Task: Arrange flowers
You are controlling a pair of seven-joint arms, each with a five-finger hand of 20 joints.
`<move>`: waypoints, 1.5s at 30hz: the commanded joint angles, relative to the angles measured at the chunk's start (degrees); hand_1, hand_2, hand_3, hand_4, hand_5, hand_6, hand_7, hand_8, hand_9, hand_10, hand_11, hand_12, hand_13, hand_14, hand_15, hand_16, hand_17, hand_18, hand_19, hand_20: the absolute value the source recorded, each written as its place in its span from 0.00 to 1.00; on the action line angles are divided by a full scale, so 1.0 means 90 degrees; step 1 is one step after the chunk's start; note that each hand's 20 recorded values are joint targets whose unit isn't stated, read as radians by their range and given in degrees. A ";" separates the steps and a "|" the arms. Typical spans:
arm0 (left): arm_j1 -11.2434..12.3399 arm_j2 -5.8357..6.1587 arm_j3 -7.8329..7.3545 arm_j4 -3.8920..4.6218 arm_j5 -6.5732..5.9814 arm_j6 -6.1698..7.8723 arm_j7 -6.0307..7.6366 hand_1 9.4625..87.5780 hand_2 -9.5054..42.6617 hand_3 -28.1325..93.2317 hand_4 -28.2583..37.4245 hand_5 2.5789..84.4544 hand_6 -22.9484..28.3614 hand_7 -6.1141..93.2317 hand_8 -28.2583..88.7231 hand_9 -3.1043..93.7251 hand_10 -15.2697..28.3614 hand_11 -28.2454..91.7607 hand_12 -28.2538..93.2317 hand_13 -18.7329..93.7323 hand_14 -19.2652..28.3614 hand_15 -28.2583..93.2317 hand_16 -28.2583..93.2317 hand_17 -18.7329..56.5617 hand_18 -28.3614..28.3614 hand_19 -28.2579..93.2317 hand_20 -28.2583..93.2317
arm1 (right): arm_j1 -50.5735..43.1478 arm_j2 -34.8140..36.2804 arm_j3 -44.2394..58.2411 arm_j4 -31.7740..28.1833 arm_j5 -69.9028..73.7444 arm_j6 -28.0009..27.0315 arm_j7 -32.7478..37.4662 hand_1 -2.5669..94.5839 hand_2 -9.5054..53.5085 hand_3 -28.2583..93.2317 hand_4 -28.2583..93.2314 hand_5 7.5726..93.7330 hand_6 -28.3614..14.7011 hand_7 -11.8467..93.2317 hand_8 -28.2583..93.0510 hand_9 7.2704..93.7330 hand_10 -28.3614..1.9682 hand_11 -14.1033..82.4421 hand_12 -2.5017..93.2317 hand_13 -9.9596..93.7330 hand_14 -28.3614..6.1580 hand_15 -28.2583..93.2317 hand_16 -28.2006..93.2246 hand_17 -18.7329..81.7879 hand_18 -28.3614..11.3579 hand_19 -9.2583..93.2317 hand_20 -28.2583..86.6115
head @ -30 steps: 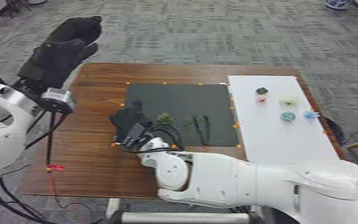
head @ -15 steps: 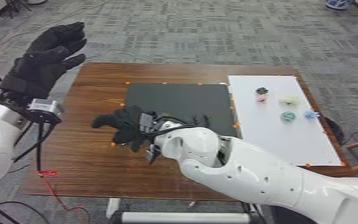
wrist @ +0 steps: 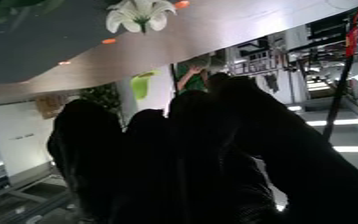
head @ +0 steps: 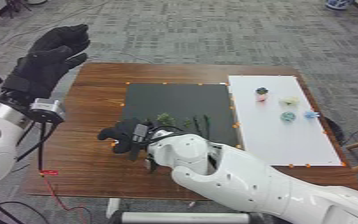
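Over the near-left corner of the flat dark-grey mat point(head: 175, 97) is the black-gloved right hand point(head: 122, 134), fingers curled closed. The right wrist view shows a white, pointed-petalled flower point(wrist: 140, 15) by the mat's orange edge marks. Farther up the mat lie slim dark-green stems point(head: 198, 124); beyond, on the white board point(head: 291, 142), round teal point(head: 287, 116) and blue blooms point(head: 310, 114). The black-gloved left hand point(head: 58, 46) is raised off the table's left side, fingers half curled, close together.

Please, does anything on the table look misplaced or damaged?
One oddity: in the right wrist view, a white, pointed-petalled flower seems to overlap the edge of the black rectangular mat, rather than lying inside it.
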 commanded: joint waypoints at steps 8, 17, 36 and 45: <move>-0.0058 -0.0088 -0.0003 -0.0008 0.0008 0.0055 0.0025 0.19 0.00 0.87 0.00 0.21 0.42 0.43 0.08 0.19 0.46 0.47 0.36 0.26 0.52 0.51 0.24 0.17 0.75 0.46 0.36 | 0.0197 -0.0122 -0.0263 0.0244 -0.0189 -0.0217 0.0338 0.29 0.44 1.00 0.19 0.35 0.70 0.32 0.10 0.92 0.64 0.84 0.40 0.97 0.69 0.93 0.52 0.82 0.14 1.00 0.91; 0.0092 -0.0112 -0.0097 -0.0052 0.0006 0.0089 0.0055 0.19 0.00 0.86 0.02 0.22 0.43 0.41 0.10 0.20 0.47 0.45 0.38 0.26 0.54 0.51 0.23 0.15 0.76 0.48 0.34 | 0.0418 -0.0015 -0.0486 0.0270 -0.0145 0.0035 0.0484 0.29 0.44 1.00 0.19 0.46 0.66 0.31 0.10 0.92 0.65 0.84 0.40 0.97 0.69 0.94 0.52 0.82 0.14 1.00 0.91; 0.0213 -0.0143 -0.0174 -0.0076 0.0008 0.0064 0.0043 0.22 0.10 0.77 0.06 0.28 0.55 0.25 0.17 0.22 0.64 0.37 0.41 0.25 0.75 0.57 0.22 0.09 0.93 0.62 0.28 | 0.0495 0.0039 -0.0569 0.0300 -0.0034 0.0034 0.0888 0.28 0.44 1.00 0.18 0.50 0.66 0.30 0.10 0.92 0.67 0.85 0.40 0.96 0.70 0.94 0.52 0.81 0.15 1.00 0.92; 0.0289 -0.0151 -0.0218 -0.0093 -0.0001 0.0072 0.0054 0.23 0.12 0.76 0.06 0.29 0.56 0.23 0.18 0.23 0.66 0.37 0.41 0.24 0.79 0.59 0.21 0.09 0.95 0.64 0.26 | 0.0541 0.0066 -0.0663 0.0305 0.0047 0.0027 0.1130 0.28 0.44 1.00 0.18 0.51 0.66 0.31 0.10 0.92 0.68 0.86 0.40 0.96 0.71 0.94 0.52 0.82 0.16 1.00 0.92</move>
